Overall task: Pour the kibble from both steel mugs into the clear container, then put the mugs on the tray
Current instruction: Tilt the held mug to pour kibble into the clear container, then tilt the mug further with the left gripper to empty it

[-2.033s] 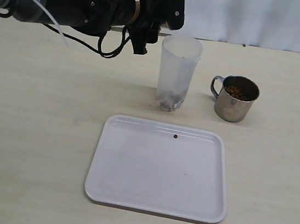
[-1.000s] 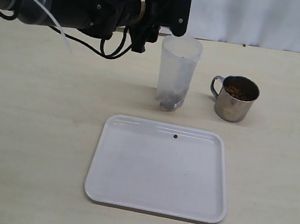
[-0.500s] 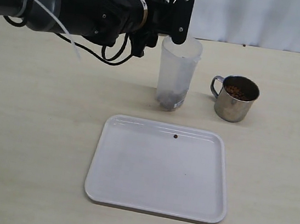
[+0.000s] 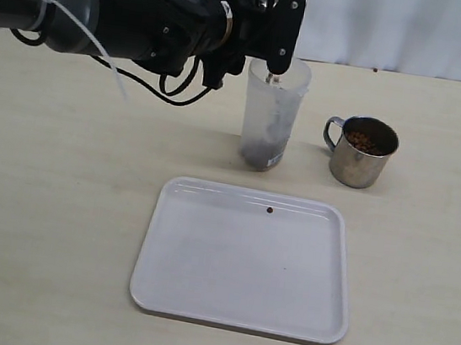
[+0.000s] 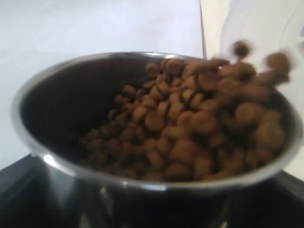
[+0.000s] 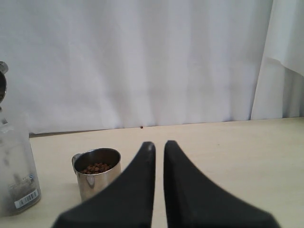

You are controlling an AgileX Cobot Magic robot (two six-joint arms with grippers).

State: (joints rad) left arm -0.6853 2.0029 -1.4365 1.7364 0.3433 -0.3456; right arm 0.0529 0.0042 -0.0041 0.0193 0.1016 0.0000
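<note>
The left gripper [image 4: 277, 27] clamps a tilted steel mug [image 5: 61, 161] spilling kibble [image 5: 190, 128] over the clear container [image 4: 272, 114] on the pale table [image 4: 57, 201], second mug [image 4: 360, 160] at its three o'clock, tray [image 4: 197, 300] at six, white curtain [image 6: 142, 61] behind; right gripper [image 6: 159, 152] closed, empty.

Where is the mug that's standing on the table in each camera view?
Exterior: the standing mug sits just right of the clear container.
Left wrist: not in it; only the held mug shows, tipped.
Right wrist: the standing mug is between the clear container and the right gripper.
Shared landmark: the clear container.
</note>
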